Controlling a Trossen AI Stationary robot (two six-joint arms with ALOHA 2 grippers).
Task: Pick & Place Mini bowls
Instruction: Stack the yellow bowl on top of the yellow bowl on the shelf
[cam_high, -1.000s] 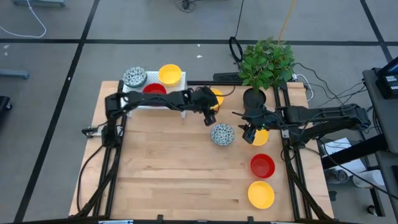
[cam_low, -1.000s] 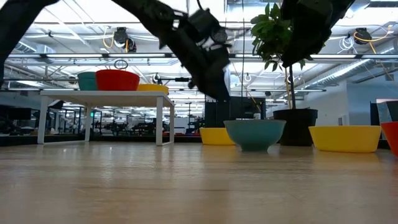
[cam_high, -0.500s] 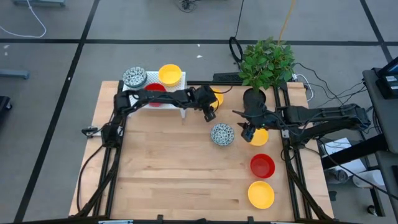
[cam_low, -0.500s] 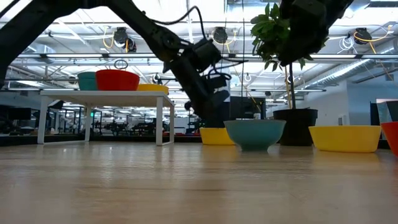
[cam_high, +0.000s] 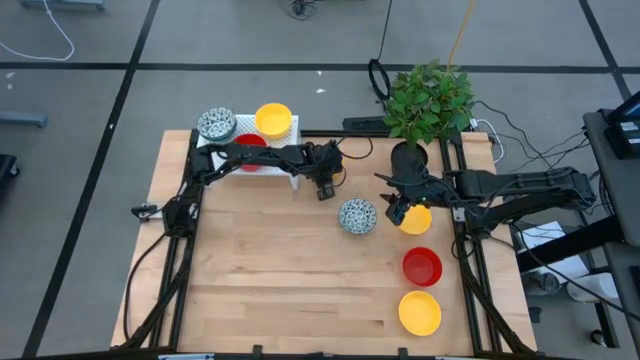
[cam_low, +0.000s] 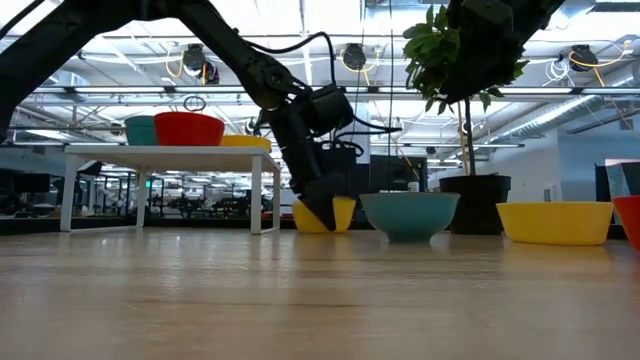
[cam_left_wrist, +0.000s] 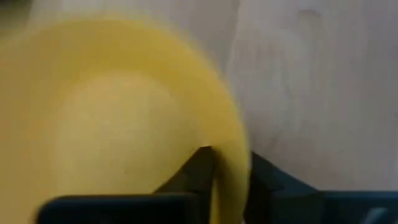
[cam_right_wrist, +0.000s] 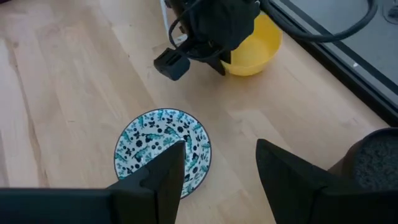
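Observation:
My left gripper (cam_low: 322, 207) is down at a yellow mini bowl (cam_right_wrist: 252, 50) near the far edge, just right of the white rack (cam_high: 285, 165), and is shut on it. The arm hides that bowl in the high view. My right gripper (cam_high: 397, 212) hovers open, between a blue-speckled bowl (cam_high: 357, 216) and another yellow bowl (cam_high: 417, 220); both sit on their bases on the table. The rack carries a speckled bowl (cam_high: 216, 124), a red bowl (cam_high: 249, 143) and a yellow bowl (cam_high: 273, 119). My left gripper (cam_left_wrist: 227, 165) pinches the yellow bowl's rim (cam_left_wrist: 239, 140), with one finger (cam_left_wrist: 199, 168) inside the bowl and the other finger (cam_left_wrist: 261, 177) outside its wall. The fingers come slanting down from above. The bowl (cam_low: 340, 213) sits tilted, its lower part at table level.
A red bowl (cam_high: 422, 266) and a yellow bowl (cam_high: 420, 312) stand near the table's right edge. A potted plant (cam_high: 428, 100) stands at the far right corner, close behind my right arm. Bare wood (cam_high: 270, 280) stretches over the near left half.
My left gripper has come down and a little toward the rack, onto the yellow bowl beside the rack. That bowl stood level before; now it is tipped and has shifted a little toward the rack. My right gripper has kept its place.

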